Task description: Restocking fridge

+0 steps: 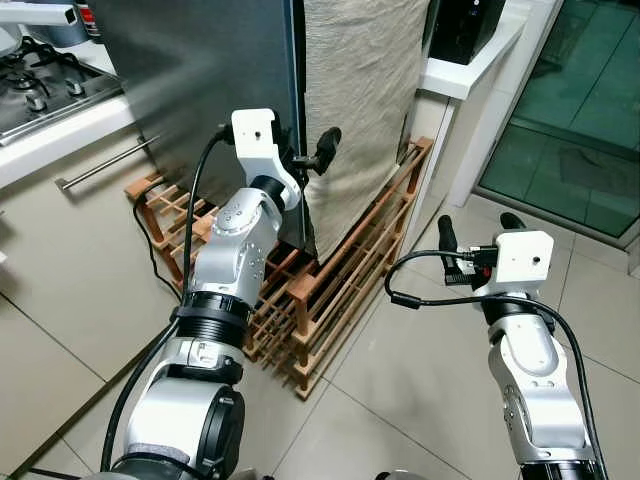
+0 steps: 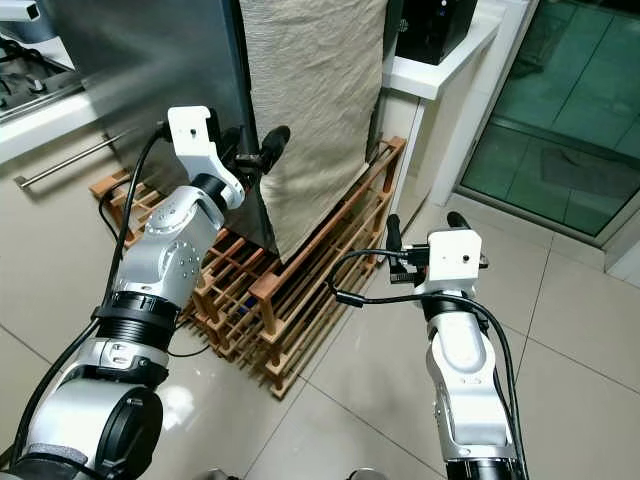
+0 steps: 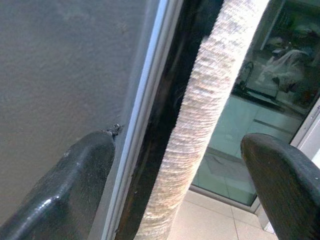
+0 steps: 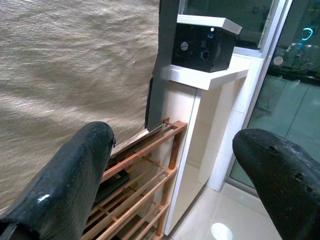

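Note:
The fridge (image 1: pixel 200 70) has a grey steel door, shut, with a beige woven cloth (image 1: pixel 365 90) hanging down its side. My left gripper (image 2: pixel 252 150) is raised to the door's right edge, open. In the left wrist view its fingers (image 3: pixel 75 185) straddle the door edge and the black gap beside the cloth (image 3: pixel 205 115). My right gripper (image 1: pixel 478 228) hovers open and holds nothing. It is lower and to the right, over the tiled floor, pointing toward the cloth and the rack.
A wooden slatted rack (image 1: pixel 340 290) stands on the floor against the fridge's base. A white counter (image 1: pixel 470 75) with a black box (image 4: pixel 202 46) is behind on the right, beside a glass door (image 1: pixel 580 110). A stove (image 1: pixel 40 85) and drawer handle (image 1: pixel 105 165) are at left.

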Motion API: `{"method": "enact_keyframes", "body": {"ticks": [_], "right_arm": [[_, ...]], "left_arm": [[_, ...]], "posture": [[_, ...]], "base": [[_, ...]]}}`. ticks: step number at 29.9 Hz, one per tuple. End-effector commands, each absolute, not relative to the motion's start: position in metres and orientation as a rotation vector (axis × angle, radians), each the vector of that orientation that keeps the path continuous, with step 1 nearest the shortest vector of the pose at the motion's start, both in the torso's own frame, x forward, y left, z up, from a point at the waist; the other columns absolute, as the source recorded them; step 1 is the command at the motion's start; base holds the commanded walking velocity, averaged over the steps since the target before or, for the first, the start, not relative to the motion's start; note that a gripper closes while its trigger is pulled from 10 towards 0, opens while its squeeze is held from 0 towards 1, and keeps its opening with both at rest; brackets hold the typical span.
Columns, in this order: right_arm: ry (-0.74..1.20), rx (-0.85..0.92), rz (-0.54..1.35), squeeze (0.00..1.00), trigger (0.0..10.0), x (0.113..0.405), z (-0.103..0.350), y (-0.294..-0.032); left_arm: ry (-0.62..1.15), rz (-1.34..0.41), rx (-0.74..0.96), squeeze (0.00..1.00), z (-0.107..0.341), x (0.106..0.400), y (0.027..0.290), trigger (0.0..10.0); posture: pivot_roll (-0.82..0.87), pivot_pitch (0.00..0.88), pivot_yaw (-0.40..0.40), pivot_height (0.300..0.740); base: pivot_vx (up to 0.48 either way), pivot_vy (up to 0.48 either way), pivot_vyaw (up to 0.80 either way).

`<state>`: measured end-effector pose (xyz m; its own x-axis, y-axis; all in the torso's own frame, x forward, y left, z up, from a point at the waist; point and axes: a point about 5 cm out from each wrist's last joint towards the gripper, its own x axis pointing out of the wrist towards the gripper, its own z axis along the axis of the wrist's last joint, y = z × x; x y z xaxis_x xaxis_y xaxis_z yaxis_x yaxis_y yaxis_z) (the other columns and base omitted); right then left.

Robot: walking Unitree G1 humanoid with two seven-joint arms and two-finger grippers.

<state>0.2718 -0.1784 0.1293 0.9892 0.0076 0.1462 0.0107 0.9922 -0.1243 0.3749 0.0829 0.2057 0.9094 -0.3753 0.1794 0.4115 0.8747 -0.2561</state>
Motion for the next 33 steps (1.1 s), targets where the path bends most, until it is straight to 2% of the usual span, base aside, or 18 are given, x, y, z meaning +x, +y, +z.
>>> {"method": "enact_keyframes", "body": {"ticks": [1,12,17,23,26,30,33], "right_arm": [[-0.154,-0.134,0.002,0.05,10.0,0.271,0.133,-0.179],[-0.151,-0.132,0.003,0.05,10.0,0.271,0.132,-0.177],[-0.145,-0.132,0.007,0.06,10.0,0.271,0.131,-0.177],[-0.130,-0.129,0.001,0.05,10.0,0.271,0.129,-0.180],[-0.114,-0.124,-0.015,0.06,10.0,0.269,0.126,-0.185],[-0.106,-0.121,-0.020,0.06,10.0,0.267,0.124,-0.187],[-0.103,-0.123,-0.015,0.05,10.0,0.268,0.124,-0.186]], "left_arm": [[-0.144,-0.469,-0.277,0.00,0.213,0.373,0.071,10.0],[-0.140,-0.545,-0.292,0.00,0.217,0.366,0.055,10.0],[-0.097,-0.526,-0.218,0.00,0.200,0.371,0.047,10.0],[-0.076,-0.706,-0.239,0.00,0.193,0.365,0.020,10.0],[-0.127,-0.857,-0.314,0.00,0.208,0.355,0.000,10.0],[-0.163,-0.940,-0.359,0.00,0.217,0.349,-0.012,10.0],[-0.211,-1.080,-0.447,0.00,0.230,0.335,-0.032,10.0]], "posture": [[-0.17,0.041,0.034,0.740],[-0.17,0.043,0.038,0.740],[-0.17,0.046,0.034,0.740],[-0.18,0.043,0.036,0.740],[-0.19,0.040,0.039,0.740],[-0.19,0.039,0.041,0.740],[-0.20,0.033,0.042,0.740]], "base": [[0.000,0.000,0.00],[0.000,0.000,0.00],[0.000,0.000,0.00],[0.000,0.000,0.00],[0.000,0.000,0.00],[0.000,0.000,0.00],[0.000,0.000,0.00]]}}
